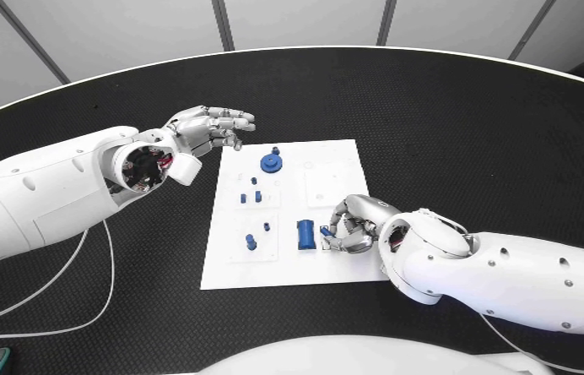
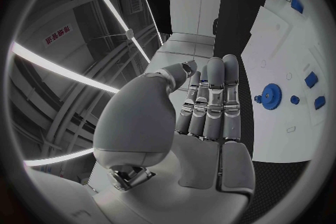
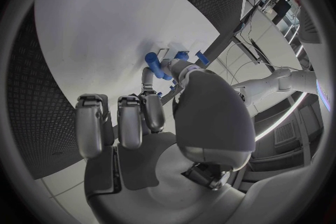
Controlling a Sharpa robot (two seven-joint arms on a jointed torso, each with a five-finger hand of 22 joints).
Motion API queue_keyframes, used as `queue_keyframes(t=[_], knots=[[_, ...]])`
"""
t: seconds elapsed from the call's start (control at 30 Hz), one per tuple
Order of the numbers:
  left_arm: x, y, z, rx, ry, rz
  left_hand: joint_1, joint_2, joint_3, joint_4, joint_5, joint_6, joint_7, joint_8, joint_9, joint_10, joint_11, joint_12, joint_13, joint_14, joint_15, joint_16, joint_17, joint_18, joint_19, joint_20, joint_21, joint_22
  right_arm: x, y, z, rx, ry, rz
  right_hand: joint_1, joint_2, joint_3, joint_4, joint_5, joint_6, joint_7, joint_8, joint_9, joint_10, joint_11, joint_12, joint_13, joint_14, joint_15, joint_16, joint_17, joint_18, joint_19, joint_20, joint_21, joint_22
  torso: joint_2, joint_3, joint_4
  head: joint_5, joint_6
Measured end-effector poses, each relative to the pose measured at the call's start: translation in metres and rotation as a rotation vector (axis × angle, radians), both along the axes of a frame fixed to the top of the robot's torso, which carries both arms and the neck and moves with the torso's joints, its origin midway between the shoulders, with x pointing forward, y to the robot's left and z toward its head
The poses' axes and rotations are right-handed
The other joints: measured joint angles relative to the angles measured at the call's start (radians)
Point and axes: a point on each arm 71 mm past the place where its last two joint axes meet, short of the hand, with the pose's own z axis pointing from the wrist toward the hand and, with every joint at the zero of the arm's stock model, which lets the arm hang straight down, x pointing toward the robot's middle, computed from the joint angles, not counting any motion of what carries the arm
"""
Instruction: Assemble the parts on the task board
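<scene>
While my right robot hand (image 1: 353,225) sits at the near right part of the task board (image 1: 328,269), its fingers are curled around a small blue part (image 1: 327,233), pinched at the tips; in the right wrist view the same blue part (image 3: 155,64) shows between fingertip and thumb, held just over the white surface. Just beside it, toward my left, a blue block (image 1: 305,234) stands on the board, and a smaller blue peg (image 1: 251,241) stands farther left in the near left section. Judgement: the step in hand is seating the pinched piece at or next to the blue block; whether it is already touching its seat I cannot tell, since my fingers cover the contact. Next move, as I read it, calls for a small, steady lowering with the piece kept square to its socket, then a release without dragging it sideways into the block. Farther out, two small blue pegs (image 1: 251,197) stand in the middle left section, and beyond them a blue gear (image 1: 273,164) lies flat near the far edge with a little blue piece (image 1: 276,149) just past it. My left robot hand (image 1: 217,127) hovers above the black desk (image 1: 462,113) off the board's far left corner, holding nothing; the left wrist view shows its fingers (image 2: 213,95) straight and close together, thumb apart, the gear (image 2: 271,93) well clear of it. It looks idle, possibly waiting for the gear.
</scene>
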Motion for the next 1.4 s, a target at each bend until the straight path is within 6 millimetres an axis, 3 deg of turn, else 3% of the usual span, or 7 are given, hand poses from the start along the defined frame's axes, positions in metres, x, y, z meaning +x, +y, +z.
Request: queue_keyframes(t=[0.13,0.4,0.53,0.57,0.6,1.4], knots=[[0.0,-0.0002,0.0,0.0,0.001,-0.001,0.0,0.0,0.0,0.0,0.0,0.0,0.0,0.0,0.0,0.0,0.0,0.0,0.0,0.0,0.0,0.0,0.0,0.0,0.0,0.0,0.0,0.0,0.0016,0.001,-0.0009,0.002,-0.001,-0.005,-0.016,0.0,-0.006,0.006,-0.005,0.0,0.0,0.001,0.023,0.0,0.0,0.008,0.0,-0.001,-0.001,0.0,0.0,0.0,0.0,0.0,0.0,0.0,-0.001,0.0002,-0.0001,0.001,-0.001],[-0.0001,0.0,-0.0001,0.0,0.002,-0.002,0.0,0.0,0.0,0.0,0.0,0.0,0.0,0.0,0.0,0.0,0.0,0.0,0.0,0.0,0.0,0.0,0.0,0.0,0.0,0.0,0.0,0.0,0.0026,0.0025,-0.0014,0.004,-0.003,-0.006,-0.052,0.009,-0.026,0.026,0.002,0.032,-0.009,0.015,0.028,0.003,-0.01,0.046,0.0,-0.001,-0.007,0.013,0.0,0.0,-0.003,-0.004,0.0,0.0,-0.001,0.0003,0.0011,0.002,0.001],[-0.0001,0.0005,-0.0002,0.001,0.003,-0.002,0.0,0.0,0.0,0.0,0.0,0.0,0.0,0.0,0.0,0.0,0.0,0.0,0.0,0.0,0.0,0.0,0.0,0.0,0.0,0.0,0.0,0.0,0.002,0.0027,-0.0016,0.0,0.002,0.001,-0.07,0.017,-0.035,0.035,-0.005,0.059,-0.032,0.017,0.029,0.0,-0.015,0.062,0.0,-0.001,-0.014,0.025,0.0,0.0,0.0,-0.007,0.0,0.0,-0.001,0.0008,0.001,0.001,0.0],[-0.0001,0.0005,-0.0002,0.001,0.003,-0.002,0.0,0.0,0.0,0.0,0.0,0.0,0.0,0.0,0.0,0.0,0.0,0.0,0.0,0.0,0.0,0.0,0.0,0.0,0.0,0.0,0.0,0.0,0.0019,0.0028,-0.0017,-0.002,0.004,0.002,-0.072,0.02,-0.036,0.039,-0.007,0.078,-0.048,0.028,0.034,0.0,-0.015,0.064,0.001,-0.001,-0.014,0.025,0.0,0.0,0.0,-0.007,0.0,0.0,0.0,0.0008,0.0006,0.001,0.0],[-0.0001,0.0005,-0.0002,0.001,0.003,-0.003,0.0,0.0,0.0,0.0,0.0,0.0,0.0,0.0,0.0,0.0,0.0,0.0,0.0,0.0,0.0,0.0,0.0,0.0,0.0,0.0,0.0,0.0,0.0018,0.0027,-0.0018,-0.003,0.005,0.004,-0.078,0.025,-0.037,0.043,-0.008,0.079,-0.049,0.031,0.033,0.0,-0.015,0.067,0.001,-0.003,-0.015,0.026,0.0,0.0,0.0,-0.007,0.0,0.0,0.0,0.0008,0.0005,0.001,-0.001],[0.0002,-0.0003,-0.0005,0.001,0.005,-0.007,0.0,0.0,-0.003,0.003,0.0,0.0,0.0,0.0,0.0,0.0,0.0,0.0,0.0,0.0,0.0,0.0,-0.002,0.0,0.0,0.0,0.0,-0.001,0.0005,-0.0015,0.0027,0.035,-0.029,-0.001,-0.095,0.018,-0.051,0.056,-0.052,0.072,-0.042,0.027,0.027,0.003,-0.017,0.06,0.0,-0.003,-0.015,0.029,0.001,0.0,-0.004,-0.011,0.0,0.0,0.0,0.0009,0.0005,-0.001,-0.001]])
